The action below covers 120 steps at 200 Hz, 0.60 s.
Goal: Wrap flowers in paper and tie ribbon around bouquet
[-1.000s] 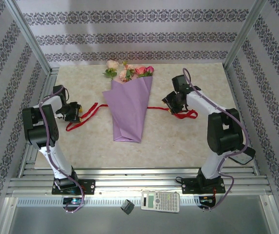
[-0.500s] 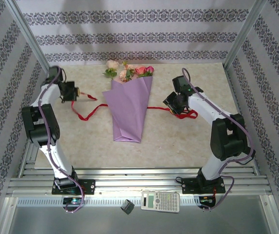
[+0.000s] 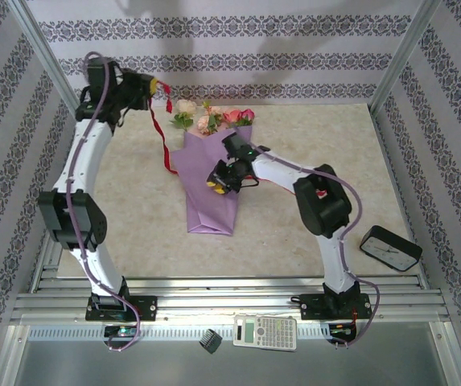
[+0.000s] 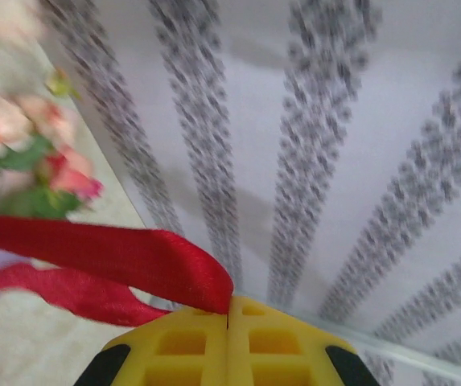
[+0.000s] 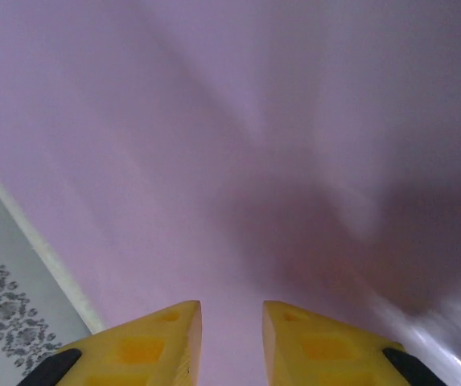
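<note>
One bouquet (image 3: 207, 203) lies mid-worktop (image 3: 137, 233). Your left jaws pinch the one ribbon (image 4: 137, 256) far left; your right jaws hover slightly spread over its paper (image 5: 214, 121).

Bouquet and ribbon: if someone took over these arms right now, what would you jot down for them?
Left gripper: shut on the ribbon, raised high at the back left.
Right gripper: open, low over the paper, nothing between its fingers.
Bouquet: lying on the table, flowers at the far end. The ribbon hangs from the left gripper down to the paper's left edge.
Done: flowers wrapped in paper.
Left: ribbon not yet tied around the bouquet.
</note>
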### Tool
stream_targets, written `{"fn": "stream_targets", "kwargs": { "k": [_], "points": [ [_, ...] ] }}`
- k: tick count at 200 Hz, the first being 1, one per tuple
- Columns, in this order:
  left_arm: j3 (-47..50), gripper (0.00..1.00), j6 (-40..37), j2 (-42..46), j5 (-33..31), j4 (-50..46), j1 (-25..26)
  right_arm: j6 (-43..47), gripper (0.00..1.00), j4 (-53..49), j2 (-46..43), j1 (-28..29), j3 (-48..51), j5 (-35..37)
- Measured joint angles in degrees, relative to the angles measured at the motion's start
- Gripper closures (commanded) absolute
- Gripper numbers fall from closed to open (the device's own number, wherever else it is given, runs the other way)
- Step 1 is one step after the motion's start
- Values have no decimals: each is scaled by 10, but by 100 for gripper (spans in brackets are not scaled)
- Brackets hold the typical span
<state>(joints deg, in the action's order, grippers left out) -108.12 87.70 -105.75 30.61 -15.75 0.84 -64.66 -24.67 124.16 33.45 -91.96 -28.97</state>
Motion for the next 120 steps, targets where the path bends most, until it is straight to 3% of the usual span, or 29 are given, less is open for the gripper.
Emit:
{"fn": "stream_targets", "kwargs": {
  "k": [39, 63, 120],
  "points": [
    [-20, 100, 48, -36, 25, 38, 118, -18, 70, 7, 38, -4, -28, -20],
    [-40, 100, 72, -75, 24, 60, 165, -19, 67, 32, 33, -11, -19, -18],
    [-61, 100, 110, -183, 22, 110, 220, -16, 73, 76, -119, -32, 135, 9]
  ]
}}
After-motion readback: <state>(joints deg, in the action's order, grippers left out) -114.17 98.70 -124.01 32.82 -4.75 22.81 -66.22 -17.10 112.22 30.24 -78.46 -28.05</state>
